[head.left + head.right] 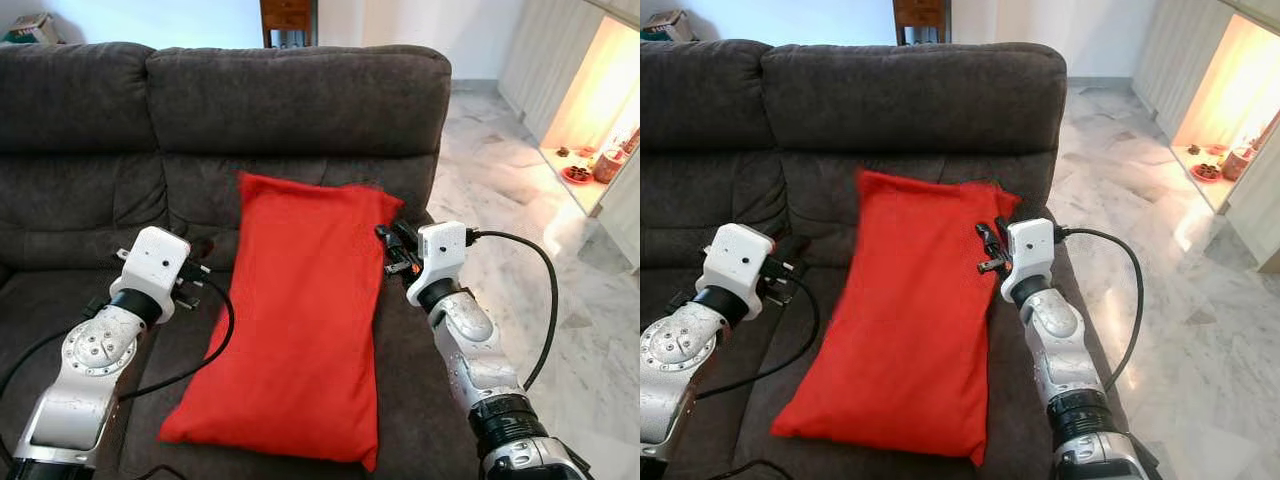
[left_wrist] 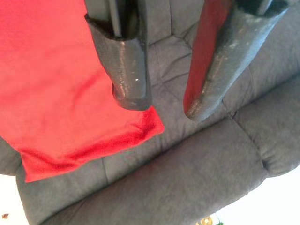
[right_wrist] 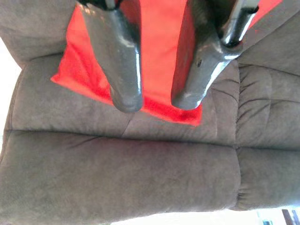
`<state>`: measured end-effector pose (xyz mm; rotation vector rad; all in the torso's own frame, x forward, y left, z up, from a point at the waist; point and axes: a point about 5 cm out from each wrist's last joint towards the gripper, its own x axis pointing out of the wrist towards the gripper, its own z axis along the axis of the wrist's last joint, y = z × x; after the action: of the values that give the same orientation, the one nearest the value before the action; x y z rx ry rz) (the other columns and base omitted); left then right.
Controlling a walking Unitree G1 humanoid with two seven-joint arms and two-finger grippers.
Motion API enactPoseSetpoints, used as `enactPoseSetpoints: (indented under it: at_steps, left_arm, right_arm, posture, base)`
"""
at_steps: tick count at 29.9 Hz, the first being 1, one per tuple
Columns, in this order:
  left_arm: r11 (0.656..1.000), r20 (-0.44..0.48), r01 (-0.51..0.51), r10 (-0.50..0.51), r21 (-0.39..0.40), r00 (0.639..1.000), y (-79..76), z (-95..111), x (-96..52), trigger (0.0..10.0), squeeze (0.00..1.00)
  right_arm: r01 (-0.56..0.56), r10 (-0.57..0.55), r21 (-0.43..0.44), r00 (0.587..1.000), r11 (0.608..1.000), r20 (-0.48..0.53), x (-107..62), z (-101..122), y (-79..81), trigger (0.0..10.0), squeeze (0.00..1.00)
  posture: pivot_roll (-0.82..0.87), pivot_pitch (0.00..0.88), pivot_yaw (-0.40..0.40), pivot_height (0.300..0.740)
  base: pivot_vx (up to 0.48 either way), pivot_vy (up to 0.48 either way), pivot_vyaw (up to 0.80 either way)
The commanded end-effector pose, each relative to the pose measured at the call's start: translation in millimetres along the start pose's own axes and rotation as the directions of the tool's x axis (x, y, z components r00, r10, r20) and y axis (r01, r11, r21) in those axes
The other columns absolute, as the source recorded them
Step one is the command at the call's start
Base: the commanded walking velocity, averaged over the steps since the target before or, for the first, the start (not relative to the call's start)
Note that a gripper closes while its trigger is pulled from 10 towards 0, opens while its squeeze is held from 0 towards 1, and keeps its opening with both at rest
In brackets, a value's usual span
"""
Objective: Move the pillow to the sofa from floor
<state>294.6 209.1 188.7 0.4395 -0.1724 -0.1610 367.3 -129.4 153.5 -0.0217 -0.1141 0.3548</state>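
A long red pillow (image 1: 300,330) lies on the seat of the dark grey sofa (image 1: 300,100), its top end leaning against the backrest. My left gripper (image 1: 195,272) hovers just left of the pillow's upper half, open with nothing between its fingers (image 2: 126,70). My right gripper (image 1: 393,248) is at the pillow's upper right edge, also open and holding nothing. In the right wrist view the fingers (image 3: 119,61) point at the backrest, with the pillow's top corner (image 3: 159,103) behind them.
A pale marble floor (image 1: 560,250) runs past the sofa's right arm. A lit wall niche (image 1: 590,130) with small objects is at the far right. A wooden cabinet (image 1: 288,20) stands behind the sofa. Black cables loop from both wrists.
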Motion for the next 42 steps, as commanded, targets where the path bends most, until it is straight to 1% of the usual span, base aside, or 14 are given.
enactPoseSetpoints:
  at_steps: [1, 2, 4, 7, 8, 9, 10, 11, 14, 20, 26, 31, 37, 42]
  left_arm:
    - [0.998, -0.104, -0.021, 0.015, -0.059, 0.994, -5.4, -28.1, -7.3, 10.0, 1.00]
    - [0.996, -0.156, -0.033, 0.021, -0.080, 0.988, -7.0, -42.4, -12.1, 10.0, 0.00]
    - [0.994, -0.212, -0.045, 0.023, -0.099, 0.977, -8.7, -58.9, -19.2, 10.0, 0.00]
    - [0.993, -0.373, -0.049, 0.004, -0.111, 0.928, -12.8, -101.4, -42.7, 10.0, 0.00]
    - [0.983, -0.436, -0.076, -0.004, -0.166, 0.900, -14.4, -119.2, -54.3, 10.0, 0.00]
    - [0.983, -0.436, -0.076, -0.004, -0.166, 0.900, -14.4, -119.2, -54.3, 10.0, 0.00]
    - [0.980, -0.536, -0.074, -0.039, -0.187, 0.844, -20.3, -145.1, -71.4, 10.0, 0.00]
    - [0.980, -0.536, -0.074, -0.039, -0.187, 0.844, -20.3, -145.1, -71.4, 10.0, 0.00]
    - [0.981, -0.627, -0.018, -0.109, -0.192, 0.772, -33.9, -168.8, -87.8, 10.0, 0.00]
    - [0.968, -0.696, 0.095, -0.232, -0.231, 0.679, -69.6, -191.2, -91.8, 10.0, 0.00]
    - [0.958, -0.807, 0.003, -0.242, -0.286, 0.538, -90.2, -213.0, -128.5, 10.0, 0.00]
    - [0.954, -0.854, -0.056, -0.237, -0.295, 0.463, -96.9, -221.8, -152.0, 10.0, 0.00]
    - [0.953, -0.871, -0.094, -0.220, -0.288, 0.439, -99.5, -225.1, -163.5, 10.0, 0.00]
    - [0.957, -0.886, -0.069, -0.233, -0.283, 0.401, -106.5, -227.8, -177.8, 10.0, 0.00]
  right_arm:
    - [0.109, -0.108, 0.006, 0.990, 0.994, -0.087, -11.3, -22.4, -14.1, 10.0, 0.00]
    - [0.159, -0.156, 0.017, 0.980, 0.987, -0.120, -18.2, -31.8, -21.3, 10.0, 0.00]
    - [0.215, -0.208, 0.025, 0.965, 0.976, -0.158, -26.9, -43.0, -28.9, 10.0, 0.00]
    - [0.373, -0.361, -0.010, 0.891, 0.928, -0.277, -56.1, -73.1, -50.4, 10.0, 0.00]
    - [0.469, -0.443, -0.003, 0.831, 0.883, -0.337, -74.3, -88.6, -60.3, 10.0, 0.00]
    - [0.469, -0.443, -0.003, 0.831, 0.883, -0.337, -74.3, -88.6, -60.3, 10.0, 0.00]
    - [0.601, -0.547, -0.025, 0.708, 0.799, -0.446, -109.3, -115.3, -71.4, 10.0, 0.00]
    - [0.601, -0.547, -0.025, 0.708, 0.799, -0.446, -109.3, -115.3, -71.4, 10.0, 0.00]
    - [0.698, -0.619, -0.088, 0.559, 0.710, -0.552, -151.5, -143.0, -75.0, 10.0, 0.00]
    - [0.790, -0.645, -0.128, 0.382, 0.600, -0.662, -205.7, -176.3, -62.1, 10.0, 0.00]
    - [0.761, -0.603, -0.172, 0.332, 0.625, -0.725, -230.5, -192.5, -46.8, 10.0, 0.00]
    - [0.725, -0.573, -0.226, 0.273, 0.651, -0.773, -252.7, -202.3, -38.8, 10.0, 0.00]
    - [0.705, -0.532, -0.265, 0.186, 0.658, -0.826, -283.2, -211.7, -30.3, 10.0, 0.00]
    - [0.677, -0.484, -0.228, 0.215, 0.700, -0.848, -285.9, -215.4, -21.0, 10.0, 0.00]
  posture:
    - [0.17, 0.101, 0.018, 0.740]
    - [0.16, 0.093, 0.019, 0.740]
    - [0.16, 0.088, 0.022, 0.740]
    - [0.14, 0.073, 0.030, 0.740]
    - [0.14, 0.072, 0.032, 0.740]
    - [0.14, 0.072, 0.032, 0.740]
    - [0.13, 0.066, 0.036, 0.740]
    - [0.13, 0.066, 0.036, 0.740]
    - [0.12, 0.050, 0.043, 0.740]
    - [0.06, 0.000, 0.064, 0.740]
    - [0.01, 0.000, 0.085, 0.740]
    - [-0.02, 0.000, 0.096, 0.740]
    - [-0.02, 0.000, 0.089, 0.740]
    - [-0.03, 0.000, 0.090, 0.740]
  base:
    - [0.000, 0.000, 0.00]
    - [0.000, 0.000, 0.00]
    - [0.000, 0.000, 0.00]
    - [0.000, 0.000, 0.00]
    - [0.000, 0.000, 0.00]
    - [0.000, 0.000, 0.00]
    - [0.000, 0.000, 0.00]
    - [0.000, 0.000, 0.00]
    - [0.000, 0.000, 0.00]
    - [0.000, 0.000, 0.00]
    - [0.000, 0.000, 0.00]
    - [0.000, 0.000, 0.00]
    - [0.000, 0.000, 0.00]
    - [0.000, 0.000, 0.00]
